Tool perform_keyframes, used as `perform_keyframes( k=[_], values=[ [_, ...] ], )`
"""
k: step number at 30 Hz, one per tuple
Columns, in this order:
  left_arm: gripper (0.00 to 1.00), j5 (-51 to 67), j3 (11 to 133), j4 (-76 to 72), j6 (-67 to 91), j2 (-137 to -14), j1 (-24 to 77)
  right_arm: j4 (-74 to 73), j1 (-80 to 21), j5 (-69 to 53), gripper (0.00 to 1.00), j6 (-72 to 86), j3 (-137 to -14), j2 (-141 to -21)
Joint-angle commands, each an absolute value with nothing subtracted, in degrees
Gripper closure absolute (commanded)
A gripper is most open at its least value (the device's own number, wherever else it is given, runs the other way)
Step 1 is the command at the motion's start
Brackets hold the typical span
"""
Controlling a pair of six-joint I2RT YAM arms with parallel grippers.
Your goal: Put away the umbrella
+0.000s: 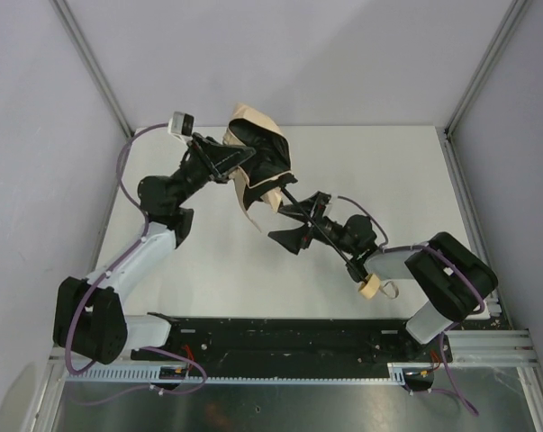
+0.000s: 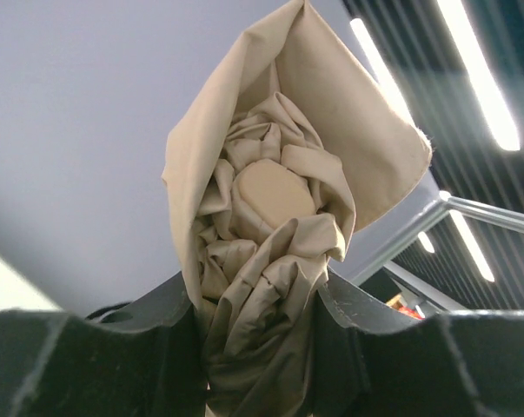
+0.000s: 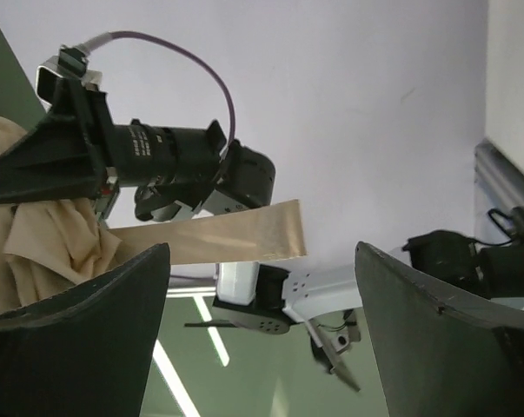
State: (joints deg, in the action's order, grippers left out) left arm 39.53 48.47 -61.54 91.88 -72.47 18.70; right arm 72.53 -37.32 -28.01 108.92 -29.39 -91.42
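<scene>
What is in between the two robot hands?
The umbrella. Its bunched cloth fills the gap from the left gripper, whose jaws pinch it, to the open right gripper. The top view shows this.

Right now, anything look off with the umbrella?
Yes. The umbrella isn't folded neatly: its fabric is wadded up in the left gripper, and a loose strap sticks out sideways, unfastened.

umbrella [image 1: 262, 160]: tan canopy, black underside | handle [image 1: 369, 286]: pale tan | table [image 1: 406, 180]: plain white
</scene>
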Motion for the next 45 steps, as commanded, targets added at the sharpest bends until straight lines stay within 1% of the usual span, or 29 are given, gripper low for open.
perform_keyframes(
  k=[1,11,19,26,28,32,33,36,38,39,40,42,45],
  values=[
    [1.00,37.0,53.4,-72.3,97.6,-73.6,19.8,76.5,-39.8,-24.2,0.10,116.9,-32.1,-90.9],
    [1.00,33.7,55.0,-74.1,98.9,-75.5,22.6,72.4,-45.4,-20.0,0.10,120.6,-33.2,-87.2],
    [1.00,33.4,56.7,-74.1,98.5,-77.2,23.4,70.5,-49.7,-19.0,0.11,121.1,-33.2,-87.2],
    [1.00,33.1,55.6,-74.1,98.0,-77.5,25.1,73.8,-49.6,-16.2,0.20,122.9,-33.8,-87.2],
    [1.00,32.9,55.2,-74.1,97.9,-77.3,25.1,73.9,-49.5,-15.8,0.28,123.3,-33.9,-86.8],
    [1.00,33.0,54.7,-74.1,97.6,-77.1,25.5,74.1,-49.6,-14.8,0.36,123.9,-33.9,-86.3],
    [1.00,33.0,54.6,-74.1,97.6,-77.0,25.6,74.4,-49.7,-14.5,0.41,124.0,-33.9,-86.3],
    [1.00,32.9,54.0,-74.1,97.7,-76.8,25.7,75.1,-49.5,-13.7,0.60,123.7,-33.8,-86.1],
    [1.00,33.0,53.5,-74.2,97.7,-76.5,25.8,75.5,-48.9,-13.5,0.77,122.9,-33.5,-86.1],
    [1.00,33.1,53.0,-74.2,97.8,-76.2,25.9,76.1,-48.2,-13.7,0.89,122.1,-33.4,-86.2],
    [1.00,33.2,52.4,-74.1,97.8,-75.8,25.9,76.7,-47.2,-14.0,0.94,121.3,-33.4,-86.4],
    [1.00,34.0,51.0,-73.3,98.0,-75.0,26.1,78.4,-44.4,-15.1,0.99,118.8,-33.3,-86.6],
    [1.00,35.2,47.4,-70.7,97.4,-73.2,26.2,81.3,-38.1,-18.9,1.00,113.1,-33.5,-86.3]
  ],
)
